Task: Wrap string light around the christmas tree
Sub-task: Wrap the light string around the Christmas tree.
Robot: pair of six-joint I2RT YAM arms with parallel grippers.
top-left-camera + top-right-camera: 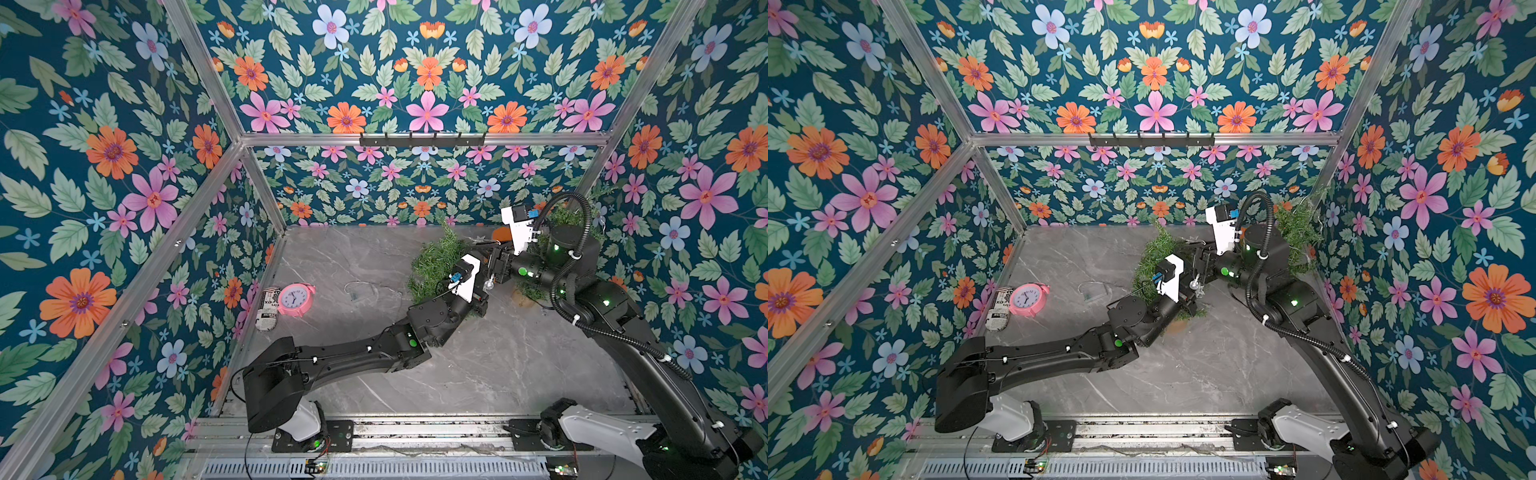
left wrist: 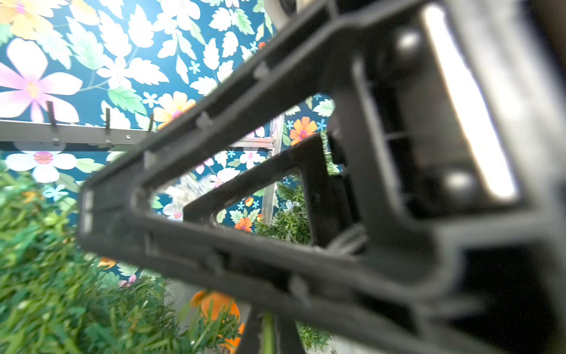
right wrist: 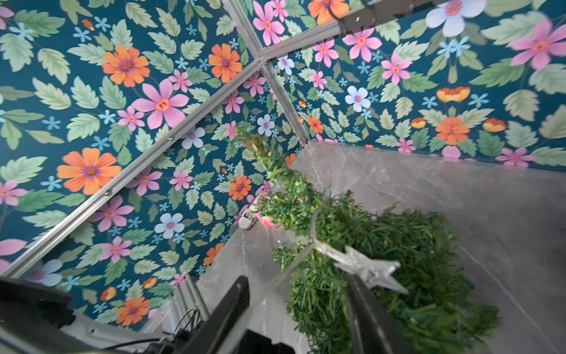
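In both top views the christmas tree (image 1: 432, 266) is a mass of green needles near the middle of the grey marbled table (image 1: 478, 374). The two wrists meet just beside it and cover its right edge. More green needles (image 1: 571, 218) show behind the right arm (image 1: 648, 349) by the back corner post; I cannot tell whether they belong to the same tree. The string light (image 1: 358, 293) shows as a thin pale wire looped on the bare table with a small clear box, left of the tree, and as clear stars at the grippers. By the left wall, well apart from the tree, a pink alarm clock (image 1: 296, 300) sits just beside a printed can (image 1: 268, 309) lying on its side. An orange thing (image 1: 500, 235) peeks out behind the wrists, mostly hidden.

In the left wrist view the left gripper (image 2: 87, 211) fills the picture, blurred. Its fingers are pressed together; what they pinch, if anything, I cannot tell. Tree needles crowd close beside it, and a hook rail (image 2: 76, 135) runs along the wall beyond.

In the right wrist view the right gripper (image 3: 297, 285) has its jaws spread, with nothing between them. It hangs over the tree's needles. A clear star (image 3: 370, 271) on a clear stalk lies against the tip of one finger (image 3: 367, 321).
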